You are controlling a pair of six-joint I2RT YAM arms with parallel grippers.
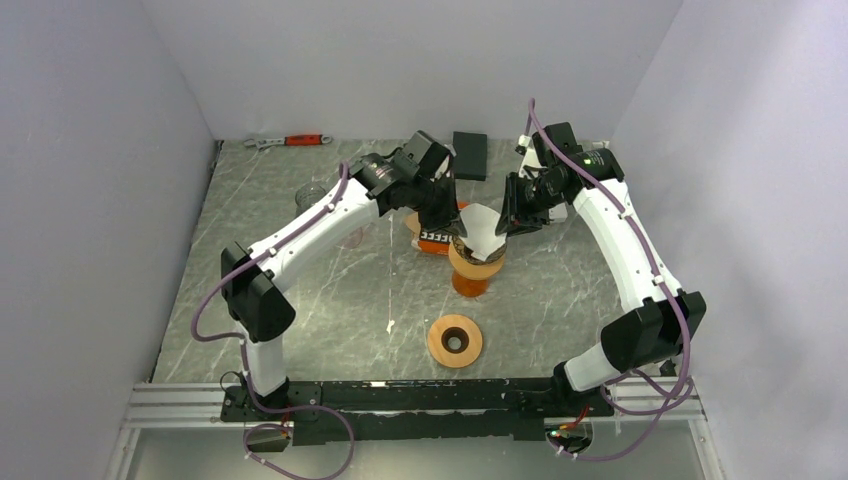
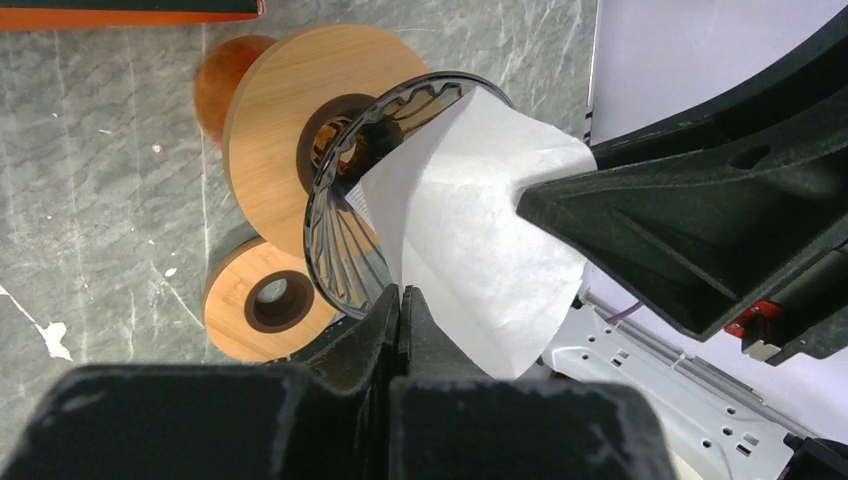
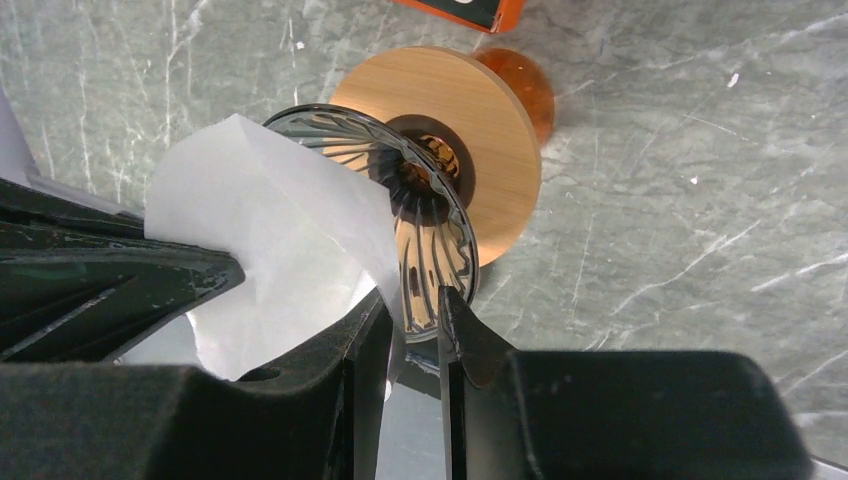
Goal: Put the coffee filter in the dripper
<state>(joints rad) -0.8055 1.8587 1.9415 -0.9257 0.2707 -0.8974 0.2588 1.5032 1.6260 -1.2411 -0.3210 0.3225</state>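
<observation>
The clear ribbed dripper (image 1: 478, 256) with a wooden collar (image 3: 495, 130) stands on an orange cup (image 1: 470, 283) at mid table. The white coffee filter (image 1: 482, 226) is held up over its cone. My left gripper (image 2: 401, 292) is shut on the filter's edge (image 2: 470, 220) above the dripper rim (image 2: 335, 245). My right gripper (image 3: 415, 300) is part open across the opposite side, one finger inside the filter (image 3: 270, 230) and one outside it. In the top view the left gripper (image 1: 457, 232) and the right gripper (image 1: 503, 224) flank the dripper.
A second wooden ring (image 1: 455, 340) lies on the table in front of the cup. An orange box (image 1: 433, 240) lies just behind the left gripper. A black block (image 1: 470, 155) and a red-handled wrench (image 1: 290, 141) are at the back. A clear glass (image 1: 312, 193) stands at the left.
</observation>
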